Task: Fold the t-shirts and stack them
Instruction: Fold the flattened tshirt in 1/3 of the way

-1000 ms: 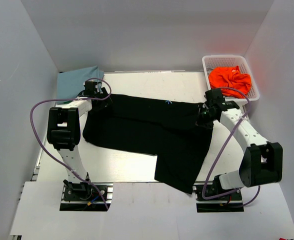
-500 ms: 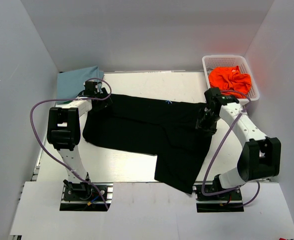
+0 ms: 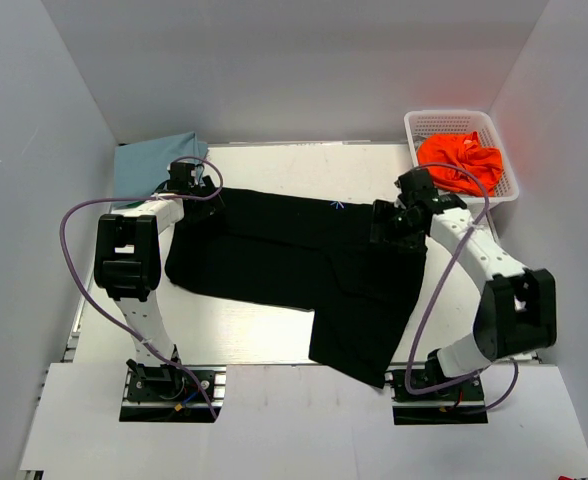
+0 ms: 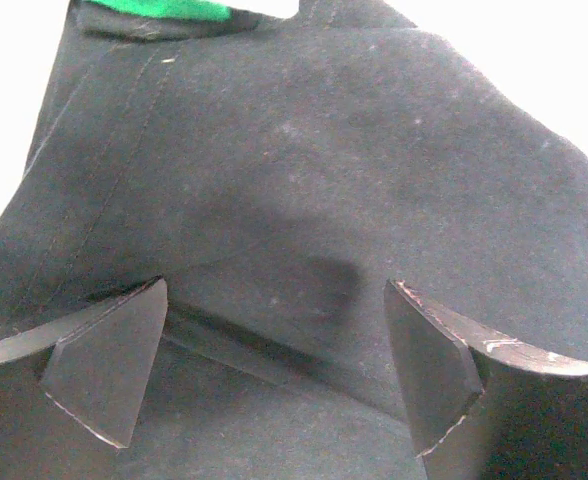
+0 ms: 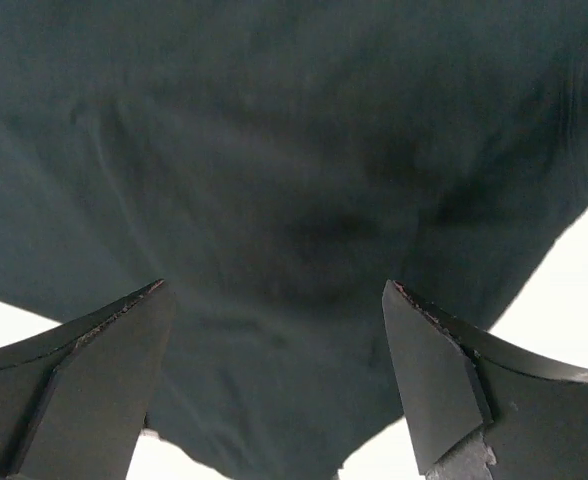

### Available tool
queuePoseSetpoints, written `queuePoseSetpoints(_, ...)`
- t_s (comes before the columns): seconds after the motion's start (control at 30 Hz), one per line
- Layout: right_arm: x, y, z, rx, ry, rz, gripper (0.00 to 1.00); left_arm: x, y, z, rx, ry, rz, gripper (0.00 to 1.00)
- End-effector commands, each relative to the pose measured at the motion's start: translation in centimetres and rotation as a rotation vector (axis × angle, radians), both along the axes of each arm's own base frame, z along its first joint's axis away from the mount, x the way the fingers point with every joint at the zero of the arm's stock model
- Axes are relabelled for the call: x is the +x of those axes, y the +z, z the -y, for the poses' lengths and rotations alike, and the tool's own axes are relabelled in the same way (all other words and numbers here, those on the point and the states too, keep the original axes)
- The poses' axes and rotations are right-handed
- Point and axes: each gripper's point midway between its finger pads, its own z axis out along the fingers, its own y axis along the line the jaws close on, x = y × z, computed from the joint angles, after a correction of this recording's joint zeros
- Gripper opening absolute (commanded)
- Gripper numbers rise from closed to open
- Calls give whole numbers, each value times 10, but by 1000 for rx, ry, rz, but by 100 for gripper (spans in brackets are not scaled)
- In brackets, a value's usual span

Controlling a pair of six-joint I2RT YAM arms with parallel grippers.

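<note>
A large black t-shirt [image 3: 294, 265] lies spread across the table, with a tiny blue starburst print [image 3: 336, 204] near its far edge. My left gripper [image 3: 206, 192] stands open just over the shirt's far left corner. In the left wrist view the fingers [image 4: 109, 370] straddle a black fold [image 4: 304, 230], and a strip of green t-shirt [image 4: 174, 10] shows beyond it. My right gripper [image 3: 382, 222] is open above the shirt's far right part, with only black cloth [image 5: 274, 200] beneath the spread jaws. A light blue t-shirt [image 3: 154, 160] lies at the back left. An orange t-shirt [image 3: 461, 160] is in the basket.
A white mesh basket [image 3: 429, 122] stands at the back right corner beside the right arm. Grey walls close in the table on three sides. The black shirt's lower part hangs toward the near edge [image 3: 354, 360] between the two arm bases.
The right gripper opened and let go of the black shirt's right edge, then swung a little left and farther back. The left arm has not moved.
</note>
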Motion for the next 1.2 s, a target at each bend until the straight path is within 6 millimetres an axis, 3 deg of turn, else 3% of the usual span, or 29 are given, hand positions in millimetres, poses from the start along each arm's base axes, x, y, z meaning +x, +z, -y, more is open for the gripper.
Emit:
queuePoseSetpoints(0.0,49,-10,-9,39,-40,99,90,-20,-8,-16,60,53,-85,100)
queuePoseSetpoints(0.1,76,-42,-7,14,-101,40,90,-29,-16,-19,52,103,-114,100)
queuePoseSetpoints(0.17,84,-53,-5,6,-127,21,90,-37,-20,-24,66,146,-146,100)
queuePoseSetpoints(0.2,98,-49,2,-16,-156,48,90,-42,-23,-28,78,172,-161,100)
queuePoseSetpoints(0.23,99,-72,6,-34,-171,-6,90,-44,-24,-31,62,207,-173,100)
queuePoseSetpoints(0.37,115,-98,15,-45,-198,-56,90,-64,-32,-41,100,295,-241,100)
queuePoseSetpoints(0.47,129,-107,25,-46,-205,-57,90,-73,-35,-41,88,322,-262,100)
queuePoseSetpoints(0.5,138,-105,29,-35,-212,-44,90,-66,-28,-41,82,323,-232,100)
queuePoseSetpoints(0.6,151,-78,10,48,-105,38,90,-54,-5,-43,97,332,-223,100)
queuePoseSetpoints(0.63,150,-62,3,63,-76,86,90,-40,18,-43,86,334,-172,100)
queuePoseSetpoints(0.67,149,-36,-7,85,-22,152,90,-39,29,-45,99,335,-152,100)
queuePoseSetpoints(0.7,147,-26,-14,100,5,183,90,-38,51,-45,83,345,-104,100)
queuePoseSetpoints(0.8,120,23,-17,126,35,280,90,-68,65,-45,34,438,-110,100)
queuePoseSetpoints(0.83,107,17,-22,128,54,266,90,-92,69,-50,39,479,-104,100)
queuePoseSetpoints(0.87,95,22,-21,129,60,278,90,-103,68,-52,24,537,-95,100)
queuePoseSetpoints(0.9,89,36,-20,136,55,311,90,-134,49,-55,47,565,-164,100)
queuePoseSetpoints(0.93,83,36,-20,133,32,312,90,-147,46,-57,49,589,-174,100)
queuePoseSetpoints(0.97,67,19,-16,128,16,268,90,-161,49,-57,37,612,-175,100)
queuePoseSetpoints(1.0,61,37,-15,140,11,317,90,-190,33,-59,50,667,-255,100)
queuePoseSetpoints(1.07,42,26,-14,163,-12,289,90,-212,26,-57,35,700,-282,100)
queuePoseSetpoints(1.1,34,31,-15,178,-13,295,90,-232,11,-60,48,718,-326,100)
queuePoseSetpoints(1.17,18,20,-11,174,-19,255,90,-243,4,-58,28,733,-328,100)
